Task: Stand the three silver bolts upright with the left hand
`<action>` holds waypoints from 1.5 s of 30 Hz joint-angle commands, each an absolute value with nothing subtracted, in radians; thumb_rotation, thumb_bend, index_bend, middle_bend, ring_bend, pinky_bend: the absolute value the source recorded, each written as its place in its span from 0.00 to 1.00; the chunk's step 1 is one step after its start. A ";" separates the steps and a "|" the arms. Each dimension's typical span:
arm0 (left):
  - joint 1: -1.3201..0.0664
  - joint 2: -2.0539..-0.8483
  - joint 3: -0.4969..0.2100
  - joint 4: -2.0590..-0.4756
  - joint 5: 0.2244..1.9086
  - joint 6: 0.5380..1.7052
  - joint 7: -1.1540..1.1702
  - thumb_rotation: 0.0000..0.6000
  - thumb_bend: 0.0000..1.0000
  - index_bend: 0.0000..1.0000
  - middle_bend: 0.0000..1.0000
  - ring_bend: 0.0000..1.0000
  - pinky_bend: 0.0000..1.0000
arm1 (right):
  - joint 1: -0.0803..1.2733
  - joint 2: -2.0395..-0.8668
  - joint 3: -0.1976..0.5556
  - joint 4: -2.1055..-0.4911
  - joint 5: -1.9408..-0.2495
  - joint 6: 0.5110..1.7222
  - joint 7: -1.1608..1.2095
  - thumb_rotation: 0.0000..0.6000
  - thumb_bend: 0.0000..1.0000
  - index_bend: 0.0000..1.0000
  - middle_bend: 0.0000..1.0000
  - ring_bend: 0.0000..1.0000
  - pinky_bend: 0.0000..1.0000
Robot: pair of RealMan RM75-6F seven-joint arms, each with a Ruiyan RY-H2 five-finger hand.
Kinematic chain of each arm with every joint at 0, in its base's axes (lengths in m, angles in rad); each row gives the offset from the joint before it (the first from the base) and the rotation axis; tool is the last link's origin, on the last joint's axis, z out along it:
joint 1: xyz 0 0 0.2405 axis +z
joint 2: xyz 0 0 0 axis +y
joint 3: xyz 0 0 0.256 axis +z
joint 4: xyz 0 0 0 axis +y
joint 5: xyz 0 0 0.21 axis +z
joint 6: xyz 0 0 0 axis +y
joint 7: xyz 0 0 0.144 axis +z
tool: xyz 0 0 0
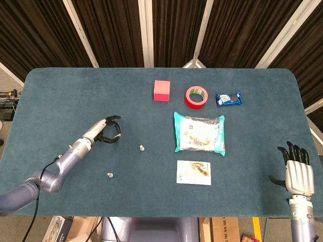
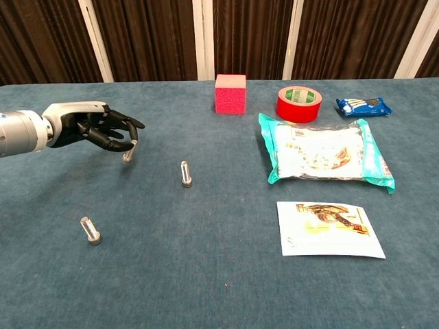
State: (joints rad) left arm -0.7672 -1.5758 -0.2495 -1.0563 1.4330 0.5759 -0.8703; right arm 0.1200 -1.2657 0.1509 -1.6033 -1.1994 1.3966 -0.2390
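Note:
My left hand reaches in from the left and pinches a silver bolt at its fingertips, head down, close over the cloth. In the head view the left hand lies left of centre and the held bolt is too small to make out. A second bolt stands upright on its head to the right of the hand. A third bolt stands nearer the front, leaning slightly. My right hand hovers at the front right corner, fingers straight and apart, holding nothing.
A red cube, a red tape roll and a blue snack packet line the far side. A teal food bag and a printed card lie right of centre on the blue table cloth.

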 commanded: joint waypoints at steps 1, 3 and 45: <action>-0.775 -1.573 -0.226 -1.041 1.451 0.586 -0.899 1.00 0.54 0.61 0.06 0.00 0.00 | 0.120 -1.266 0.151 -1.604 -1.199 1.397 -0.239 1.00 0.02 0.22 0.06 0.00 0.00; -0.780 -1.570 -0.211 -1.034 1.459 0.589 -0.915 1.00 0.54 0.61 0.06 0.00 0.00 | 0.120 -1.266 0.151 -1.604 -1.199 1.397 -0.239 1.00 0.02 0.22 0.06 0.00 0.00; -0.832 -1.492 -0.037 -1.021 1.549 0.671 -1.133 1.00 0.52 0.68 0.06 0.00 0.00 | 0.117 -1.279 0.156 -1.601 -1.200 1.409 -0.237 1.00 0.02 0.22 0.06 0.00 0.00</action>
State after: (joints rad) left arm -0.8326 -1.4910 -0.0399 -1.0242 1.5473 0.6659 -1.1305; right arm 0.1165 -1.2793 0.1560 -1.6015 -1.1999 1.4090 -0.2368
